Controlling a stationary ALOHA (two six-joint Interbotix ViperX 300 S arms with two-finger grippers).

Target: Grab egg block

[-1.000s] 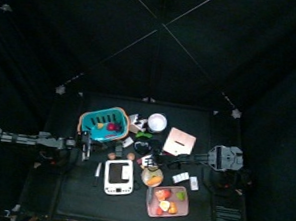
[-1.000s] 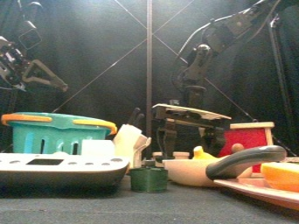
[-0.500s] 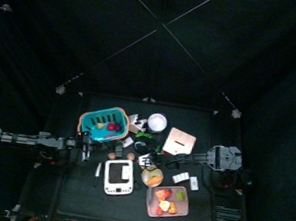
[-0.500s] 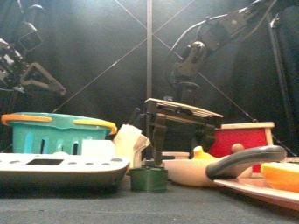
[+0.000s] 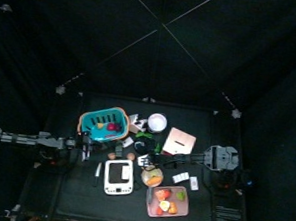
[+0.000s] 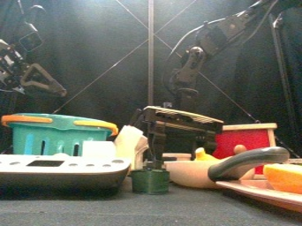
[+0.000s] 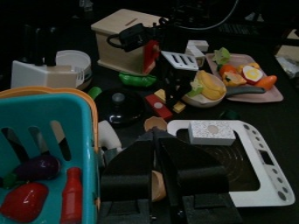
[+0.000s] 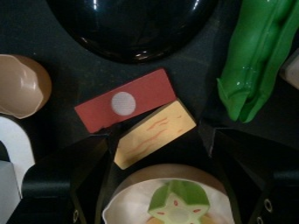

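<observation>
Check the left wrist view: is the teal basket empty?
No. The teal basket holds several toy pieces, among them a red one and a dark purple one.

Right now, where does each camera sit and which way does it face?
Top: overhead, slanting down on the table; both arms show.
Front: table edge, level past the white device; right tool hangs behind.
Left wrist: faces the teal basket; left tool shows.
Right wrist: down onto a red card; open jaws show.
Shared: top and front both show the teal basket.
</observation>
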